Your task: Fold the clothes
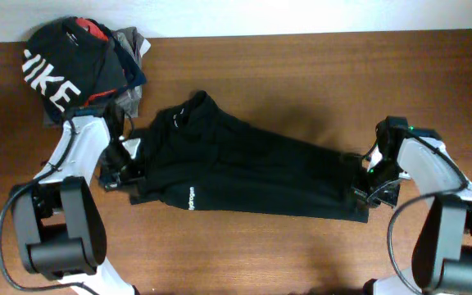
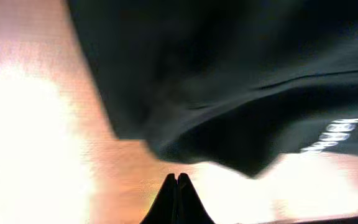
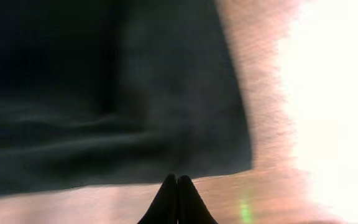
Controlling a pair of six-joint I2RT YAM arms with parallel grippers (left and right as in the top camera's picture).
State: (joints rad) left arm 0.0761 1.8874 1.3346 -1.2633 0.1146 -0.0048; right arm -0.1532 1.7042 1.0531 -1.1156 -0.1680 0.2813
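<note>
The black leggings (image 1: 244, 172) lie stretched across the wooden table, waist end at the left, leg ends at the right, small white lettering near the front edge. My left gripper (image 1: 117, 174) is at the waist end's left edge. In the left wrist view its fingers (image 2: 177, 180) are shut and empty over bare wood, just short of the black fabric (image 2: 229, 81). My right gripper (image 1: 367, 187) is at the leg end. In the right wrist view its fingers (image 3: 177, 182) are shut and empty at the edge of the fabric (image 3: 104, 93).
A pile of other clothes (image 1: 84, 65), with a black top in big white letters over grey and red garments, sits at the table's back left corner, close behind my left arm. A white wall runs along the table's back edge.
</note>
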